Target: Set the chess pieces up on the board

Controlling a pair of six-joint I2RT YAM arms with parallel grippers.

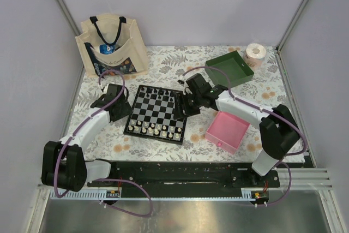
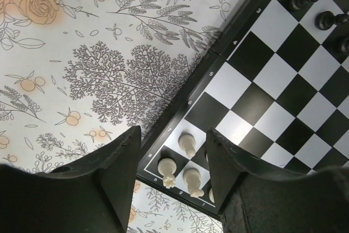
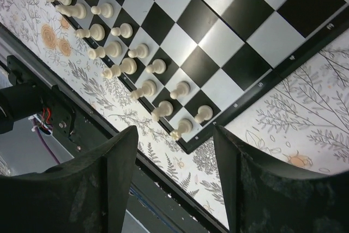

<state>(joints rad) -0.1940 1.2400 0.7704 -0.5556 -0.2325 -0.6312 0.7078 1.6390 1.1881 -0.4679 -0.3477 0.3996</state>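
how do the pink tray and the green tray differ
The pink tray is bright pink; the green tray is dark green. The pink tray sits at the near side, right of the board; the green tray lies farther back, next to the paper roll. Both are square, shallow trays on the flowered cloth.

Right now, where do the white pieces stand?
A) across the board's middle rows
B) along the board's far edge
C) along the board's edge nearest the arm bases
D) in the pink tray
C: the white pieces stand in rows at the near edge of the board, while the black pieces are at its far edge.
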